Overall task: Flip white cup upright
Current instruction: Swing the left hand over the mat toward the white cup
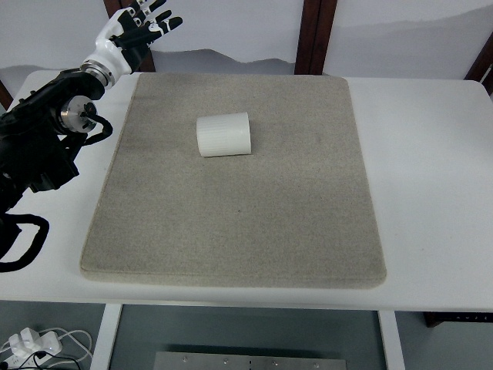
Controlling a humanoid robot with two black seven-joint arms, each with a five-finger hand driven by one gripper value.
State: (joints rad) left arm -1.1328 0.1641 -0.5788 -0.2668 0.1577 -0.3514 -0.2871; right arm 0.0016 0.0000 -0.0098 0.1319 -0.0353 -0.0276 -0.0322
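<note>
A white ribbed cup [223, 134] lies on its side on the grey mat [239, 223], in the mat's far left-centre part. My left hand [142, 23] is raised above the table's far left corner, well away from the cup, with its fingers spread and holding nothing. The black left arm runs in from the left edge. The right arm does not show.
The mat lies on a white table [431, 193]. Dark wooden posts [314, 35] stand behind the table at the back wall. A cable and white plug [27, 343] lie on the floor at the lower left.
</note>
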